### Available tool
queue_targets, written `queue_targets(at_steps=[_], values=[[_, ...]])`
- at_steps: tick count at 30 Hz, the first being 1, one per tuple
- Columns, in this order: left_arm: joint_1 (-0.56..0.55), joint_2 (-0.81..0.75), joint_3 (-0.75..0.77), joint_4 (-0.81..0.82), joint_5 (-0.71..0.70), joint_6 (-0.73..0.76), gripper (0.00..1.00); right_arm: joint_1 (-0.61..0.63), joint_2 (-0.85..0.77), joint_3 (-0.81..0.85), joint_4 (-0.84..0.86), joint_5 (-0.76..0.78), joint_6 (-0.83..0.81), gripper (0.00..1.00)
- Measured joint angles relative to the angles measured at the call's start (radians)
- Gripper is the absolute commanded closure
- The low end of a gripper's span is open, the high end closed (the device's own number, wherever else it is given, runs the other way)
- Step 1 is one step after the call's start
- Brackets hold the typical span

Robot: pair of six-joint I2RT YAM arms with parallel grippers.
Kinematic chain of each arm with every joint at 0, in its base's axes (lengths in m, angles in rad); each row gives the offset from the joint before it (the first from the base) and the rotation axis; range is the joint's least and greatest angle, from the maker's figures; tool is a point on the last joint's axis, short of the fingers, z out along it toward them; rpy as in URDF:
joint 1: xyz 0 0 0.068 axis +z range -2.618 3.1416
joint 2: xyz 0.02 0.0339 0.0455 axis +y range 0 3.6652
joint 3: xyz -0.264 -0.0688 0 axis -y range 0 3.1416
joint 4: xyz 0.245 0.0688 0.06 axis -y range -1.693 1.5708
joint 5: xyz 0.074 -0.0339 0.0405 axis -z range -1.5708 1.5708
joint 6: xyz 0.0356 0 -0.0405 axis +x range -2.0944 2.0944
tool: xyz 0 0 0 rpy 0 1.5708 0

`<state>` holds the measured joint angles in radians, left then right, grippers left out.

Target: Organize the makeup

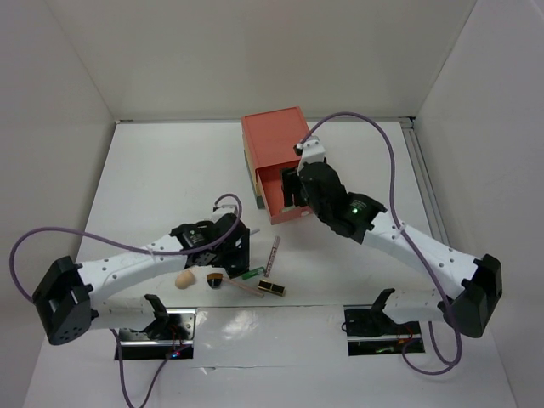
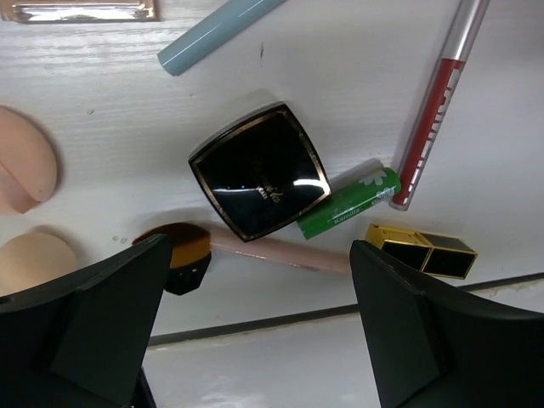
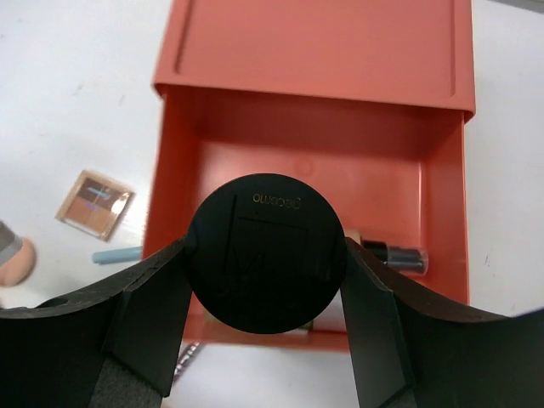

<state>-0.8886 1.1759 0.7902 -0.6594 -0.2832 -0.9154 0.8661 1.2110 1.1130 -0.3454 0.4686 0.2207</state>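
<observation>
My right gripper is shut on a round black compact and holds it over the open orange drawer. A dark tube lies in that drawer. My left gripper is open and holds nothing. It hovers over a square black compact, a green tube, a brush, a red gloss stick, a blue pencil and a gold-black lipstick. A peach puff and a sponge lie at the left. A pink palette sits left of the drawer.
The orange drawer box stands at the back centre, with its drawer pulled toward the arms. White walls close the table on three sides. Two metal mounting plates sit at the near edge. Purple cables loop over both arms.
</observation>
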Motion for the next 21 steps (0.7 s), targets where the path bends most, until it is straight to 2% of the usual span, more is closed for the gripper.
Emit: queue_targets(at_steps=[2, 3, 4, 7, 8, 14, 21], values=[[0.000, 0.050, 0.019, 0.010, 0.002, 0.000, 0.00, -0.040, 0.027, 0.006, 0.000, -0.019, -0.006, 0.59], [0.000, 0.071, 0.030, 0.016, 0.002, 0.000, 0.00, -0.056, 0.044, 0.008, 0.000, -0.028, -0.009, 0.55], [0.000, 0.085, 0.037, 0.024, 0.002, 0.000, 0.00, -0.069, 0.061, 0.010, 0.000, -0.035, -0.011, 0.44], [0.000, 0.119, 0.054, 0.045, 0.005, 0.004, 0.00, -0.098, 0.112, 0.020, -0.005, -0.041, -0.014, 0.19], [0.000, 0.132, 0.059, 0.054, 0.010, 0.008, 0.00, -0.102, 0.125, 0.023, -0.006, -0.043, -0.014, 0.00], [0.000, 0.194, 0.067, 0.077, 0.042, 0.018, 0.00, -0.103, 0.132, 0.037, -0.010, -0.045, -0.021, 0.00], [0.000, 0.200, 0.067, 0.034, 0.043, -0.076, 0.00, -0.102, 0.044, 0.040, -0.007, -0.053, -0.021, 0.00]])
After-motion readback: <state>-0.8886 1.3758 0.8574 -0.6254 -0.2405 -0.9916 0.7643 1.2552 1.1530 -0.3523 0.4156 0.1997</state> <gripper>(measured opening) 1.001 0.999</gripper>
